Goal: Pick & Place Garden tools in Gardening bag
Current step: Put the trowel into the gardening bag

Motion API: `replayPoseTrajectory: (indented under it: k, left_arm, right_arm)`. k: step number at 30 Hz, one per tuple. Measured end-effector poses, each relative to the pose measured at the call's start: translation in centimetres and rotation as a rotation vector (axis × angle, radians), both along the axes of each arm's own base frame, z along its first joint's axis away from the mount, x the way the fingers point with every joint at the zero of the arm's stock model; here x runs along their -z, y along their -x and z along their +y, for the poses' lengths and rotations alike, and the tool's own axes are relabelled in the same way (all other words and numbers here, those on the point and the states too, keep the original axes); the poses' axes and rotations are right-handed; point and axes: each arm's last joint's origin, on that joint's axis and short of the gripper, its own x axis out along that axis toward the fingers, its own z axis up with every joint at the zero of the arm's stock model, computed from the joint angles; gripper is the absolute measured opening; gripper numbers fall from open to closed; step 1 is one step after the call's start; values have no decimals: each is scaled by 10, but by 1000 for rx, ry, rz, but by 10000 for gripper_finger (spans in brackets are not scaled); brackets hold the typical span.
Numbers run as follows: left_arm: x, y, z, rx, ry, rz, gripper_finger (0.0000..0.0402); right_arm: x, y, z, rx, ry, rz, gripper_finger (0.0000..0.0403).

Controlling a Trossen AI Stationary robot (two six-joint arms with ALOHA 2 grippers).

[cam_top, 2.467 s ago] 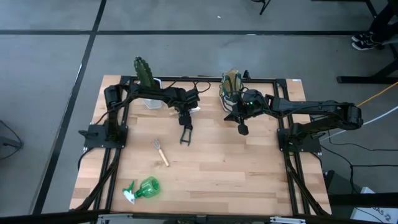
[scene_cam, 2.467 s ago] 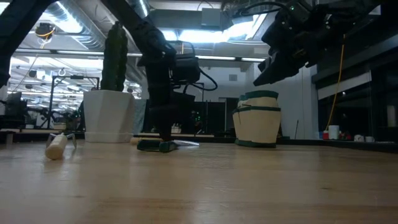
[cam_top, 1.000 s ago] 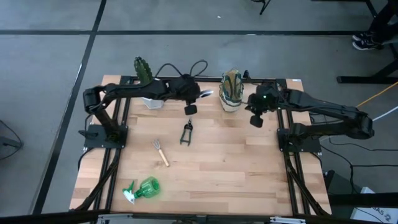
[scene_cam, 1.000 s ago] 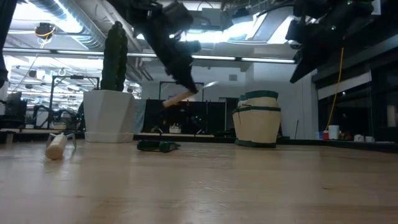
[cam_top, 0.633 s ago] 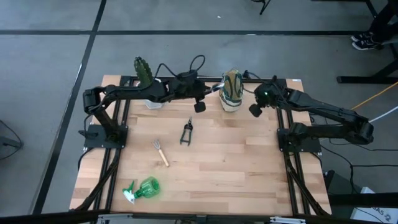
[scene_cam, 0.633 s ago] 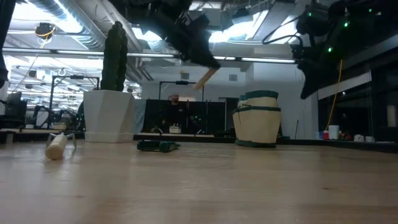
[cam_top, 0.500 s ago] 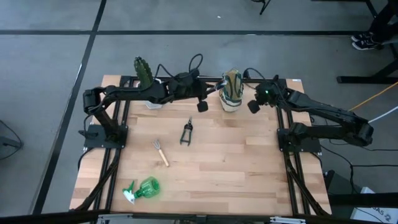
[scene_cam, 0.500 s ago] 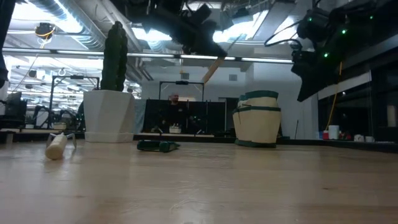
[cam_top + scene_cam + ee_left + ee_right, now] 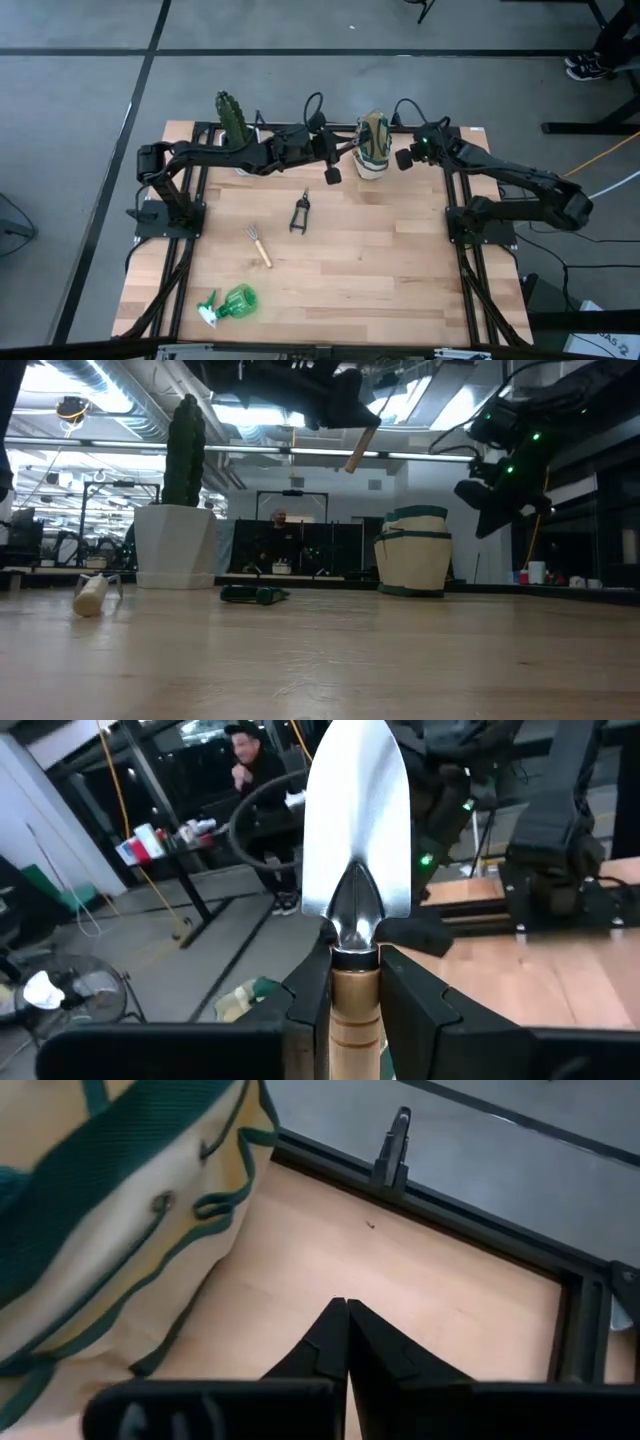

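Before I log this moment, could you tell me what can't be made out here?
- Gardening bag interior: hidden by its own walls in every view.
- Trowel handle end: cut off by the left wrist view's edge, between the left claw fingers.
- Rake tines: partly hidden behind its handle, low view.

- A robotics lab or workshop in an open industrial-style room.
- Bare ceiling ducts [image 9: 60,405] and long strip lights [image 9: 300,452] hang overhead in the low view.
- A wooden desk [image 9: 330,270] with a black metal frame [image 9: 300,128] carries two mounted robot arms on a grey taped floor [image 9: 80,100].
- Beyond the left end effector [image 9: 355,1010], a person [image 9: 250,755] sits at a cluttered work table [image 9: 160,840], with cables running alongside.
- Further black equipment racks [image 9: 290,530] stand behind the desk in the low view.
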Motion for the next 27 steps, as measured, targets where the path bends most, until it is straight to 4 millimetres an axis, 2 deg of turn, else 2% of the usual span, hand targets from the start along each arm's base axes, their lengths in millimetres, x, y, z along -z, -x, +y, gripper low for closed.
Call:
replayPoseTrajectory:
  k: [7,14,20,27]
  left_arm:
    - [3,-4,1,7,-20,-19,61]
    - [-4,-7,3,10,-58,-126,61]
    - [8,-15,13,8,-67,-178,61]
    - [17,-20,26,-19,-69,-239,61]
  right_arm:
    - [25,-17,-23,-78,7,60,8]
    - [45,-30,-43,-174,53,70,8]
    - [54,-41,-45,-316,10,-25,8]
    - [52,-59,-34,-490,46,-98,8]
